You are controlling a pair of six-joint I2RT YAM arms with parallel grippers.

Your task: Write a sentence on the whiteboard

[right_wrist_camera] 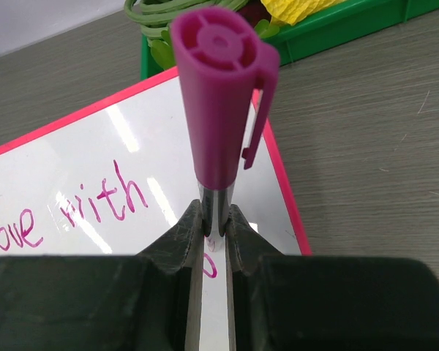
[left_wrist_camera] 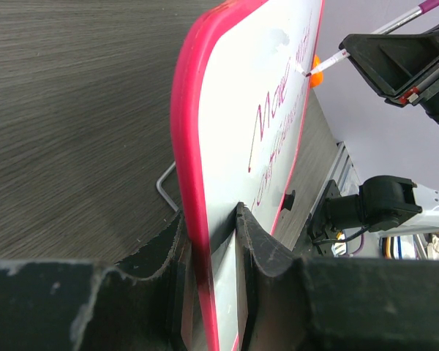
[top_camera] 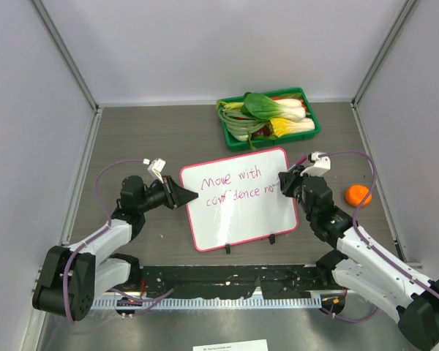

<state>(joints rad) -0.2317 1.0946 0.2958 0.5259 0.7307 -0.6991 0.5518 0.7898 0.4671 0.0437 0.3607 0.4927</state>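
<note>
The whiteboard [top_camera: 238,197] sits mid-desk between the two arms, turned a little askew, its two black feet [top_camera: 227,249] along the near edge. It already carries two lines of magenta handwriting, "Move with" above "confidence no". The left fingers [left_wrist_camera: 263,252] are pinching the pink frame at the board's left edge, one finger on each face. The right fingers [right_wrist_camera: 177,245] are clamped on a magenta marker [right_wrist_camera: 219,95] over the right end of the second line. Its clipped cap points back at the wrist camera. From that wrist the tip is hidden behind the fingers, though the left wrist view shows it right at the white surface. Just past the board's far right corner stands a green tray [top_camera: 311,121] heaped with bok choy [top_camera: 267,110], close to the frame but apart from it. An orange [top_camera: 358,194] lies on the dark desk [top_camera: 146,139] just right of the right arm. Purple cables [top_camera: 102,179] loop off both wrists, clear of the writing.
</note>
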